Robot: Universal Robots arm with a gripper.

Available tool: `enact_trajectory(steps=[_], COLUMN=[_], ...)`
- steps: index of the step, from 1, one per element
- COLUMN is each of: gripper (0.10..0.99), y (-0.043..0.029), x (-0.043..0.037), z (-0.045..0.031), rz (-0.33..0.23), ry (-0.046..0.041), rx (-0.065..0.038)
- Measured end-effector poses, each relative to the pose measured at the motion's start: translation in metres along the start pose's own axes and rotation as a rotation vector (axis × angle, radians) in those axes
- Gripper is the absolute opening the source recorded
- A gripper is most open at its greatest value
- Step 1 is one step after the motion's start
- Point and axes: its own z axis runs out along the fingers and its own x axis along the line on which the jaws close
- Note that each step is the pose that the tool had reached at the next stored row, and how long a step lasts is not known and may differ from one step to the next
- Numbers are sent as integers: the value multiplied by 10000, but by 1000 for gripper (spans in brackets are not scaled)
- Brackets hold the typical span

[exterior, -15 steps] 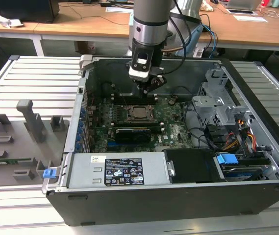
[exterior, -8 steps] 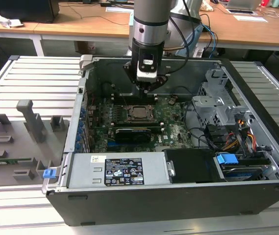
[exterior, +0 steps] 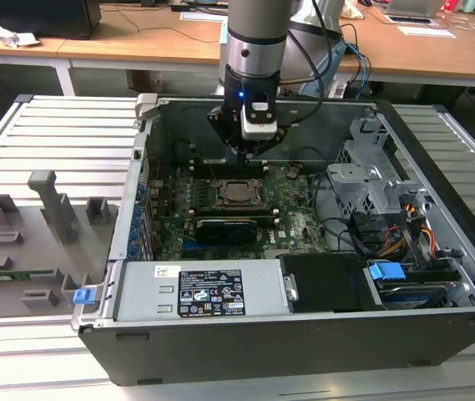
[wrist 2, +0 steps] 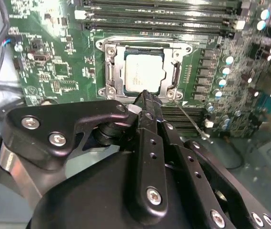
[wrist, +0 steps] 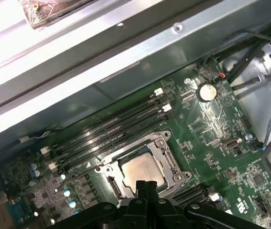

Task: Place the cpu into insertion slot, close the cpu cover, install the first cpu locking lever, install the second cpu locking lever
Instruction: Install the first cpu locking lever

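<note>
Silver-grey robot arm (exterior: pixel 254 42) upright, black gripper (wrist 2: pixel 145 95) pointing down, fingertips pinched together on nothing visible, at the silvery square-frame cpu cover (wrist 2: pixel 110 71), lowered over dull silver-grey square cpu (wrist 2: pixel 145 72), in black square insertion slot (wrist 2: pixel 175 76).

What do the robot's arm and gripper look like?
The arm is a silver-grey cylinder ending in a black wrist section with a blue light and a white block. The gripper is matte black, with screw-fastened linkage bars narrowing to slim jaws. Grey and blue cables trail behind it.
</note>
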Motion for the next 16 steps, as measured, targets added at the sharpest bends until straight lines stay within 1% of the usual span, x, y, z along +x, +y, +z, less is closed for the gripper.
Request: enact_trajectory(steps=[4, 6, 8, 9, 11, 13, 16], gripper=[106, 106, 106, 106, 106, 106, 106], y=[0, 0, 0, 0, 0, 0, 0], x=[0, 0, 0, 0, 0, 0, 0], z=[1, 1, 1, 1, 1, 2, 3], rz=[-780, -1367, -1739, -2105, -2535, -3206, -4027], ry=[21, 38, 48, 58, 65, 81, 103], rx=[11, 20, 25, 30, 35, 42, 54])
